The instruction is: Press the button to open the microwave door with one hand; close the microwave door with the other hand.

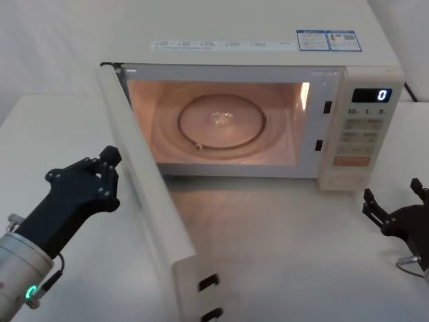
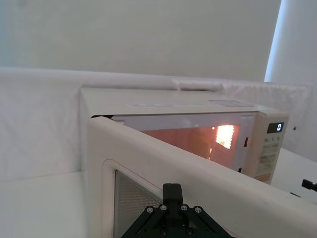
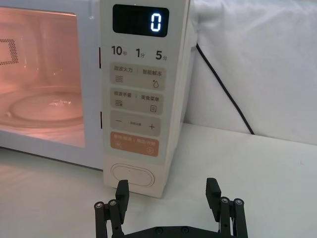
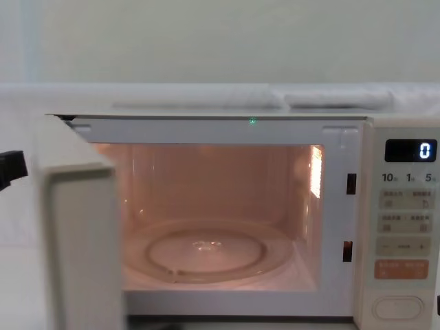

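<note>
Nearest the robot, the left gripper [image 1: 107, 164] sits just outside the microwave door [image 1: 151, 221], its fingers drawn together and grasping nothing; the tip looks close to the door's outer face, though whether it touches is hard to tell. On the other side, the right gripper [image 1: 395, 213] rests low on the table [image 1: 281, 255], fingers spread and empty, short of the control panel [image 3: 136, 99]. Farther back, the door stands swung wide to the left, the lit cavity [image 4: 213, 220] and glass turntable [image 1: 221, 124] exposed. The button [image 3: 132, 175] lies at the panel's foot. So the opening appears done; pushing the door shut remains.
</note>
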Controlling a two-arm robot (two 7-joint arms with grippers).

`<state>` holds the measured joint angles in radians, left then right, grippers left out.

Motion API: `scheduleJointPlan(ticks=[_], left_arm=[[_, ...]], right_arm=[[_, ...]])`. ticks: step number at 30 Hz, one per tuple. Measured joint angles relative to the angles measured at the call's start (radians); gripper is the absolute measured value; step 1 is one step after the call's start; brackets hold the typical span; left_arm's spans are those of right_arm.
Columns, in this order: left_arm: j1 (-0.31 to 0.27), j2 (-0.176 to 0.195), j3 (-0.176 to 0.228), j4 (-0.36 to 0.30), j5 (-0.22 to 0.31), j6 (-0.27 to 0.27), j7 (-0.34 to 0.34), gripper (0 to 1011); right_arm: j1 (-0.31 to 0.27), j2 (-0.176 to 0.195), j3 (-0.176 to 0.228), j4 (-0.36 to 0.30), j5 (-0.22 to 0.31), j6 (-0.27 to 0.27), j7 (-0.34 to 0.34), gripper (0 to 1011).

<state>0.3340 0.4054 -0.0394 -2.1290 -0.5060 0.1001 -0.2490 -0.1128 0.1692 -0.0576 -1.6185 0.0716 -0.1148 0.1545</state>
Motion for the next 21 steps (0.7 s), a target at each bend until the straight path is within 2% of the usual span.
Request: scheduleJointPlan(ticks=[16,18,21], left_arm=[[-0.023,0.043,0.063,0.005,-0.039,-0.005,-0.017,0],[-0.051,0.043,0.087,0.025,-0.037,-0.004,-0.017,0],[-0.160,0.026,0.165,0.110,-0.017,0.001,-0.016,0]], right_arm=[[0.000,0.000,0.000,0.000,0.000,0.000,0.000,1002],[0.000,0.000,0.000,0.000,0.000,0.000,0.000,1002],[0.000,0.000,0.000,0.000,0.000,0.000,0.000,1002]])
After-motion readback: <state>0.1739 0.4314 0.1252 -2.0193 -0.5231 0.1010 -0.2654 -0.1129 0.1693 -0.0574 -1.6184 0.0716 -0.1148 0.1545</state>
